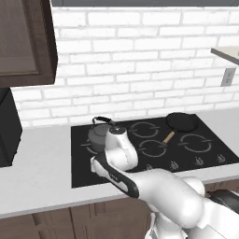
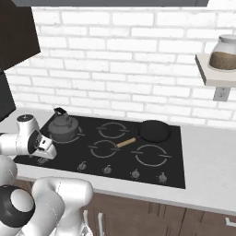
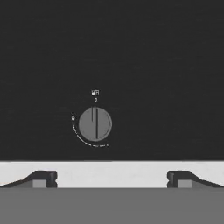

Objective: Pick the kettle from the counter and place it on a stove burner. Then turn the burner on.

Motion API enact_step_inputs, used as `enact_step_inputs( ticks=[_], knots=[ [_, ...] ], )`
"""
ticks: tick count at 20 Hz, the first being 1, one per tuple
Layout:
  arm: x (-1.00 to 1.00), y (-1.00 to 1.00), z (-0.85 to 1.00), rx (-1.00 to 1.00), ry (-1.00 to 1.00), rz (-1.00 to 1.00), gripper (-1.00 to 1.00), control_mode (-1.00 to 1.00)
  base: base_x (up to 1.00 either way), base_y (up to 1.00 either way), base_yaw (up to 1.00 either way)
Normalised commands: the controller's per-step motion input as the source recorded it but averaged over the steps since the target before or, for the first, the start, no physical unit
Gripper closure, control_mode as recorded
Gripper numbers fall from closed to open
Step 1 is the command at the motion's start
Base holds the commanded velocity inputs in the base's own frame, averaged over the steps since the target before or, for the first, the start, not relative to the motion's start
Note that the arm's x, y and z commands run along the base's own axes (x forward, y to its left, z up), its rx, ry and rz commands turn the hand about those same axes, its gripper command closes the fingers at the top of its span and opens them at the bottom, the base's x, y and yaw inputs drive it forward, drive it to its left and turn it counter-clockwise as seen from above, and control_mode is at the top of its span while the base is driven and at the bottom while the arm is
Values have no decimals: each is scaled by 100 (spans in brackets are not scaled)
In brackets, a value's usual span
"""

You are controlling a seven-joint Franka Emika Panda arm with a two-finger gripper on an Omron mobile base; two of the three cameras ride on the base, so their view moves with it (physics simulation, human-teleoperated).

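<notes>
**Jaws spread wide over a front knob, kettle on the rear left ring**

In the hand view the gripper [image 3: 112, 178] looks straight down at one round grey knob [image 3: 95, 124] on the black glass cooktop [image 3: 131, 52]. Its two finger tips [image 3: 43, 178] stand far apart at the bottom of the view, one at each side, over the pale strip of the bench [image 3: 112, 168]. The jaws are wide open; they hold nothing and touch nothing. The slot of the knob runs upright in that view, under a small white mark.

The kettle [image 2: 63, 127] sits on the stove burner [image 2: 77, 134] at the rear left of the cooktop, upright, its thin arched handle above it. From the left base view the kettle [image 1: 100, 135] is partly behind the arm's white wrist. In the right base view the hand hangs at the front left corner of the cooktop, just in front of the kettle.

Counted: one kettle; one frying pan [image 2: 154, 130], on the rear right ring with its wooden handle pointing toward the middle of the cooktop; five ring markings on the glass; five knobs [image 2: 107, 170] in a row along the front edge. One jar [image 2: 224, 53] stands on the wall shelf [image 2: 213, 76] at upper right, and one outlet [image 2: 221, 93] is on the brick wall below it.
</notes>
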Motion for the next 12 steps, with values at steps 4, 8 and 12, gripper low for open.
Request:
enact_step_inputs(
  ticks=[4, 8, 12],
  knots=[
    [25, 8, -33, 0, 0, 0, -100, -100, 0, 0, 0],
    [21, 9, -30, 0, 0, 0, -100, -100, 0, 0, 0],
    [15, 9, -23, 0, 0, 0, -100, -100, 0, 0, 0]
  ],
)
